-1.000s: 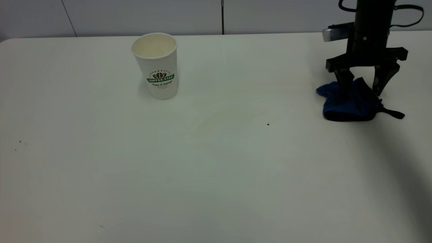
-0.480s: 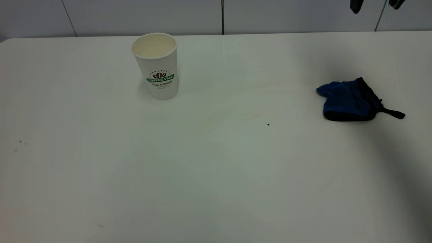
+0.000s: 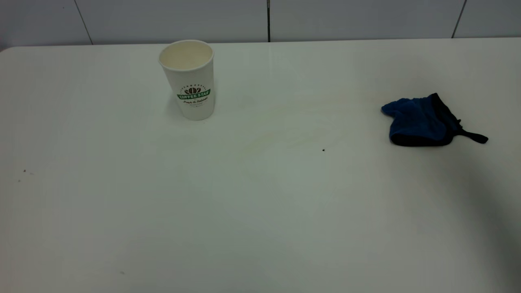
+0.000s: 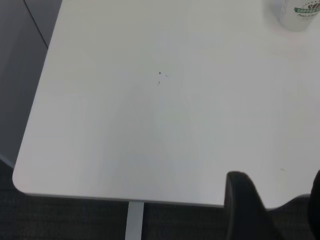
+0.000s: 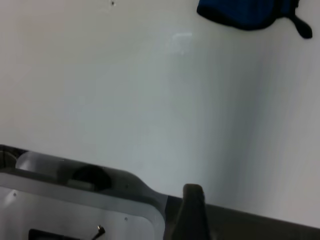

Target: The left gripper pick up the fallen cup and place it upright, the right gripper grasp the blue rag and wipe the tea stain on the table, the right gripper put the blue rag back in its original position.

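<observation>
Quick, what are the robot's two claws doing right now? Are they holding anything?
Left gripper: back by the table's near edge, holding nothing; about half open.
Right gripper: pulled away from the blue rag, holding nothing; open or shut cannot be told.

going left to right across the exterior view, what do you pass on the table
tiny dark specks → upright white paper cup → faint tan tea smear → single dark speck → blue rag with its black strap
</observation>
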`<state>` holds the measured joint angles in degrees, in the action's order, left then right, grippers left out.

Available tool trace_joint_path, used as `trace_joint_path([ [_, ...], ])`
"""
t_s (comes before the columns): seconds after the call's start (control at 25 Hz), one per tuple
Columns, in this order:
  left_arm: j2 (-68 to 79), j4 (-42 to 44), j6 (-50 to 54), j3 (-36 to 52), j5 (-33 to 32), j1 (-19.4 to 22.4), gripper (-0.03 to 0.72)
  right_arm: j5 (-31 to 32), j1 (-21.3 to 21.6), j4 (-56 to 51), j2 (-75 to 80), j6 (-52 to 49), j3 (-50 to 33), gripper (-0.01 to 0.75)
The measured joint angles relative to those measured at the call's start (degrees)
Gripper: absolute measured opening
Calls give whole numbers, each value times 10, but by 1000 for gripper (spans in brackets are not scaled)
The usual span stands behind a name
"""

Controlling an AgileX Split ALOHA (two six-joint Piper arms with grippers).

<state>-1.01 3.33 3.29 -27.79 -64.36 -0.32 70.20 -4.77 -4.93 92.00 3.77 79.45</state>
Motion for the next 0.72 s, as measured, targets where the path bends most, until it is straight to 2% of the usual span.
trace_joint_path([
  [0.4, 0, 0, 0, 0, 0, 0, 348, -3, 0, 6, -182, 1, -204, 708],
  [0.72, 0, 0, 0, 0, 0, 0, 348, -39, 0, 10, -499, -2, -380, 695],
])
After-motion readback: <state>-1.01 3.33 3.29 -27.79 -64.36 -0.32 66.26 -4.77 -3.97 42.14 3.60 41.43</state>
